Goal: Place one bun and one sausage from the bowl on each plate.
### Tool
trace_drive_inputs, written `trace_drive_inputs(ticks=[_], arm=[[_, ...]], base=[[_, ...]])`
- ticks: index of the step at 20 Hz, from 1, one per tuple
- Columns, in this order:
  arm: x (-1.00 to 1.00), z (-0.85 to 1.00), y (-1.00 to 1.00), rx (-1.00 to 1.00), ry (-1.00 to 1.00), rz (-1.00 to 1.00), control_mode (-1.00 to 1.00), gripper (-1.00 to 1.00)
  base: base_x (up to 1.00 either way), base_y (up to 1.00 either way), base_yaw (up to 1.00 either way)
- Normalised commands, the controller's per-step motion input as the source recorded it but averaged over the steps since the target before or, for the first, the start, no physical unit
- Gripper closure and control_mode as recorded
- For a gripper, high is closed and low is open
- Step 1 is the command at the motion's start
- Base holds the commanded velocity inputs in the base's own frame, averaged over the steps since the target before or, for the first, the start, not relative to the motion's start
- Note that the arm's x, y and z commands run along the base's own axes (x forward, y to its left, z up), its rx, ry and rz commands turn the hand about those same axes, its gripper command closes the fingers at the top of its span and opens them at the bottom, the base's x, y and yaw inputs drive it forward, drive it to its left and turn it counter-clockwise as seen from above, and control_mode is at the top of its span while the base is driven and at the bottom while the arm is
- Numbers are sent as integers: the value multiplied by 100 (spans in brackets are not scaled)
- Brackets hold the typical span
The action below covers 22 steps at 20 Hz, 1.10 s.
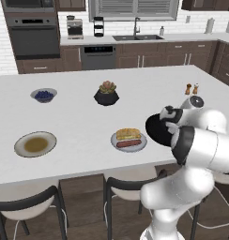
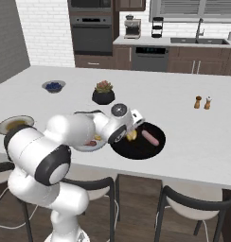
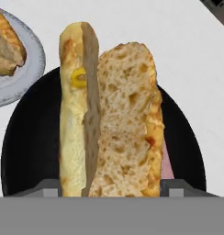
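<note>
Bun (image 3: 114, 124) held upright in the pincer (image 3: 112, 190); arm bent low over the black bowl (image 2: 146, 146).

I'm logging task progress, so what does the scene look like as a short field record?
gripper: over the black bowl, bun between its fingertips
bowl holds: one sausage
grey plate: one bun, one sausage
beige-rimmed plate: a brownish liquid
also on counter: berry bowl, plant pot
</note>
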Motion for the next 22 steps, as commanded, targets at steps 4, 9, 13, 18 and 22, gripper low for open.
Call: trace_drive_inputs(ticks=[4,9,13,18,22], arm=[[-7,67,94,-1,-5,13,-100,100],[-9,64,89,-1,3,9,-100,100],[-4,37,98,-4,6,9,-100,100],[0,12,100,-2,4,12,-100,100],[0,0,100,0,2,15,-100,100]], base=[[0,0,0],[0,0,0],[0,0,0],[0,0,0],[0,0,0]])
